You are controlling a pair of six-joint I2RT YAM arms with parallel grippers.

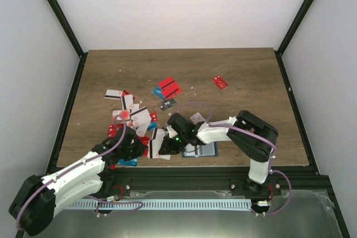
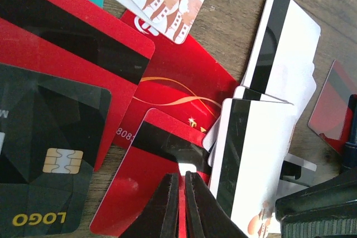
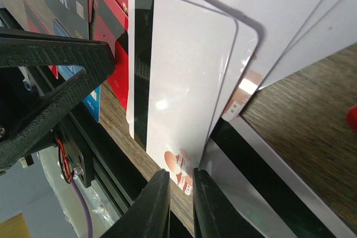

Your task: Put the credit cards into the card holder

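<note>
– Credit cards point(image 1: 140, 117) in red, white, blue and dark grey lie strewn over the near left part of the desk point(image 1: 245, 65), many overlapping. Where is the card holder?

– Card holder point(image 1: 207, 150) lies flat near the desk's front edge, partly under the right arm's wrist, with its long axis running left to right. It is just beside the right end effector point(image 3: 181, 178), on that arm's own right. Whether any card is already inside cannot be made out.

– And that end effector?

– It is part open at the short end of a white card point(image 3: 184, 76) with a black stripe, which appears tilted up off the cards beneath. The right arm is plainly the nearer one. Once the card is gripped, the coming move looks like a short swing rightward, turning the card's long axis to match the holder's.

– The left?

– Left end effector point(image 2: 180, 175) hangs low over a red striped card point(image 2: 139, 199) in the pile. Its jaws are pressed almost together, with a red sliver showing between them, and whether it pinches anything cannot be told. A dark grey chip card point(image 2: 44, 149) lies alongside.

– Obstacles?

– More white cards are heaped under the one about to be gripped and could be dragged along. The right arm's own wrist also overhangs the holder.
</note>
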